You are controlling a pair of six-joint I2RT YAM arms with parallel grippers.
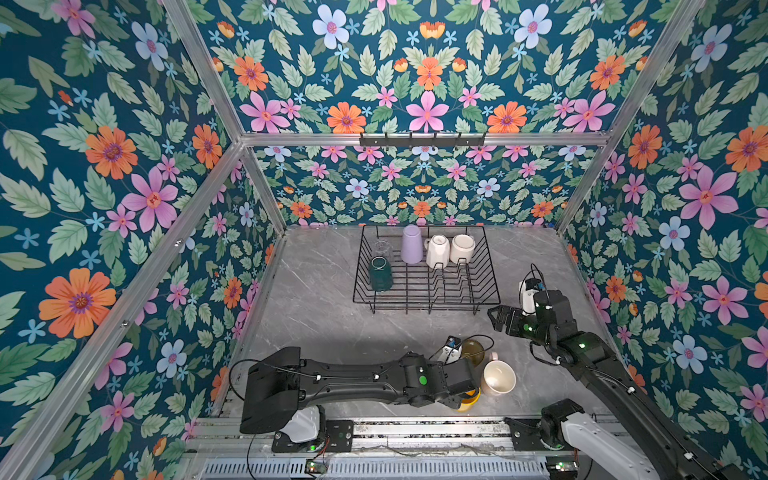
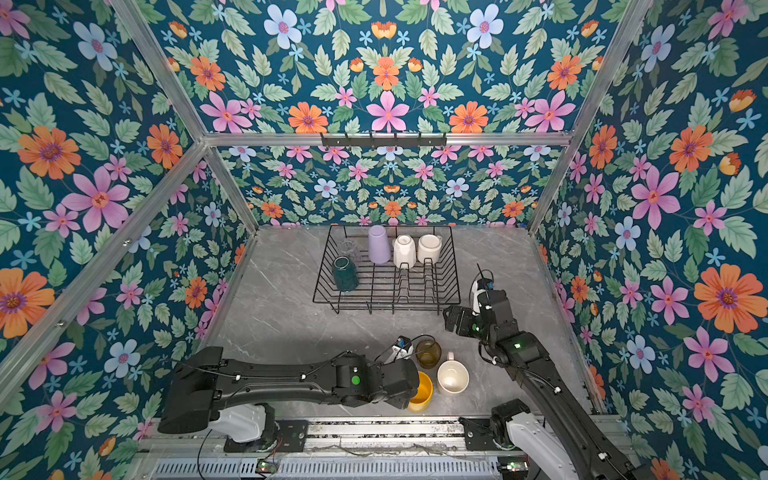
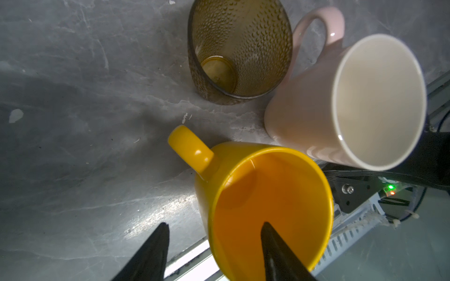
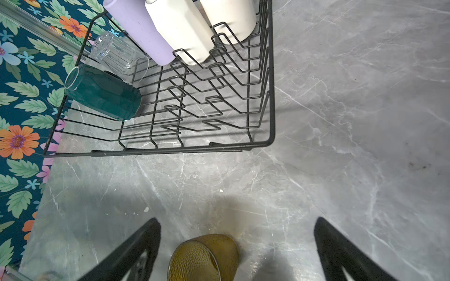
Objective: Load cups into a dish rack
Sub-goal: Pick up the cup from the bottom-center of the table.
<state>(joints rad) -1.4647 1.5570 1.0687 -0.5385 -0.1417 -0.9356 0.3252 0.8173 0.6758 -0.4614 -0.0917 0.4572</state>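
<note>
- Left wrist view: left gripper [image 3: 215, 223] half open, one finger inside the yellow mug [image 3: 267, 185], one outside its wall; the mug stands at the table's [image 3: 73, 97] near edge.
- Right gripper [image 4: 237, 219] spread wide, empty, near the dish rack [image 4: 158, 152].

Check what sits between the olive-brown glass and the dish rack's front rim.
Only bare grey tabletop between olive-brown glass and dish rack, clearest in the right wrist view.
</note>
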